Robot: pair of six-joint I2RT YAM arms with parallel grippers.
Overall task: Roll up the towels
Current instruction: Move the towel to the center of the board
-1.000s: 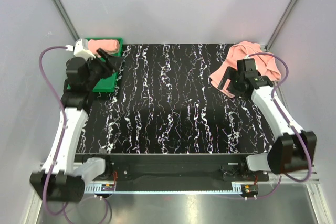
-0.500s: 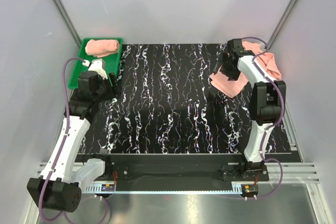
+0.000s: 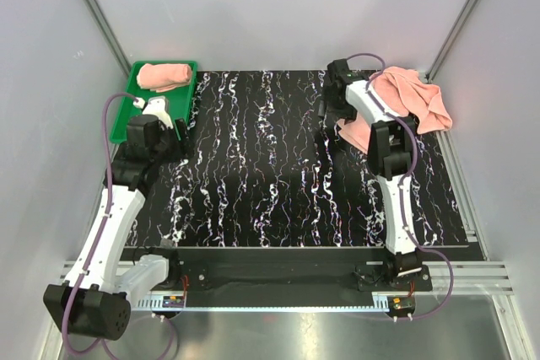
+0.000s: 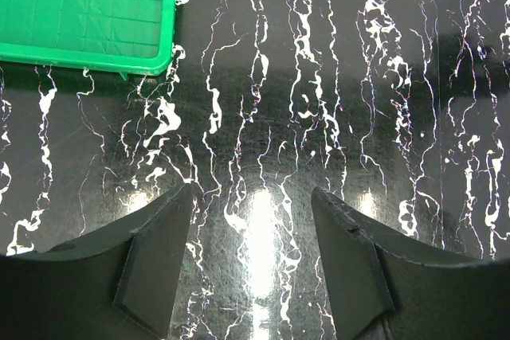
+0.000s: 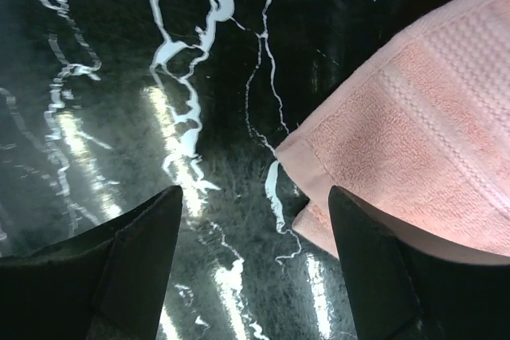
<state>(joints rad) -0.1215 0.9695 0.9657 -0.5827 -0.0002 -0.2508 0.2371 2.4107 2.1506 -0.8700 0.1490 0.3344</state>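
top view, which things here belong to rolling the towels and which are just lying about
For the job: rolled towel, in the green tray; loose towel, far right; right gripper, open at its corner.
Just there: black marbled table; left gripper, open and empty.

Bright, even overhead light; glare streaks the glossy table [image 4: 263,212]; right wrist view perhaps slightly soft.

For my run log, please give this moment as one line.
left hand: open, empty | right hand: open, at corner of loose towel | other towel: in tray
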